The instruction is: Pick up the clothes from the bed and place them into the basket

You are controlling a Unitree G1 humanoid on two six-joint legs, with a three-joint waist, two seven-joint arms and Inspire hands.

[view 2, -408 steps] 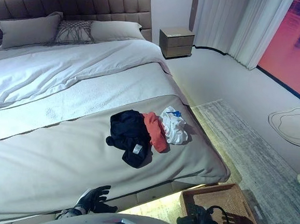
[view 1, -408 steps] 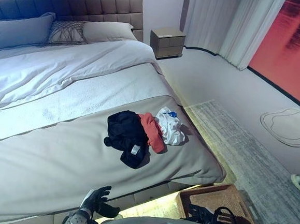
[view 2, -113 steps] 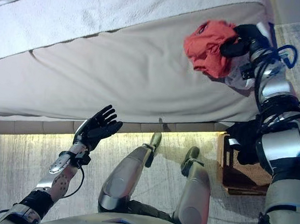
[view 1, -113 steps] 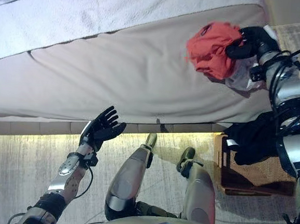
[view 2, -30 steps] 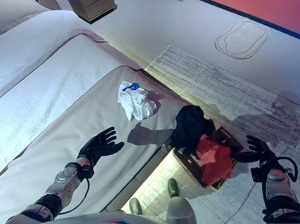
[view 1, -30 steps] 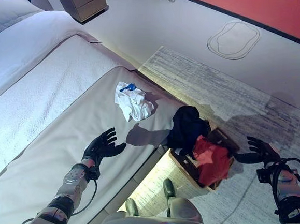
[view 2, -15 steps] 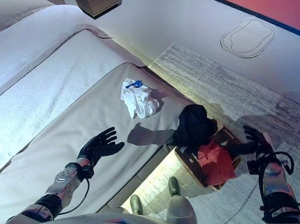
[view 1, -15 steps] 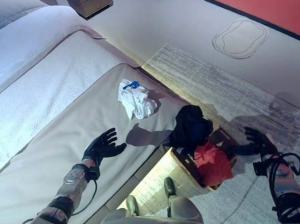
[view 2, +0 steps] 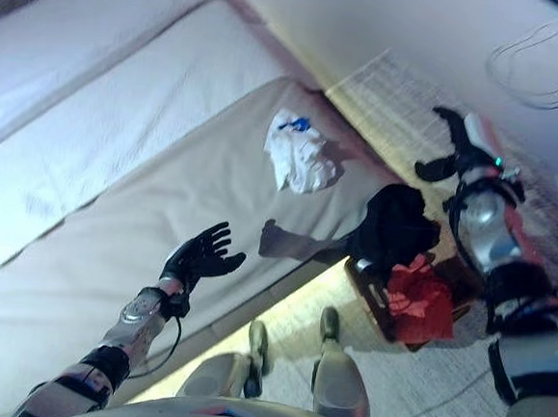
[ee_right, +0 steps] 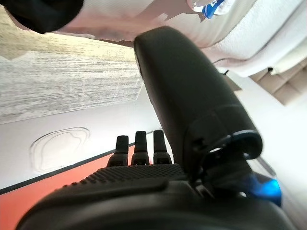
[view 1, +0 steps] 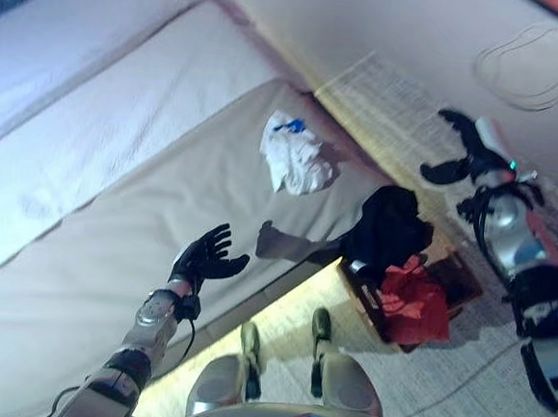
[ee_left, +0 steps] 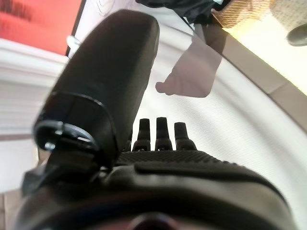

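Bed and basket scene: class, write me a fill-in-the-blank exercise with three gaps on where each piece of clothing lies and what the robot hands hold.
1. The white garment lies on the ____.
2. The red garment lies in the ____.
3. The black garment hangs over the basket's ____.
4. The left robot hand and right robot hand hold ____.

Missing words: bed; basket; rim; nothing

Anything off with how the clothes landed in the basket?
Yes. The black garment is draped over the basket's bed-side rim, partly hanging outside, and the red garment spills over its front edge. The white garment lies crumpled on the bed. Both hands are open and empty.
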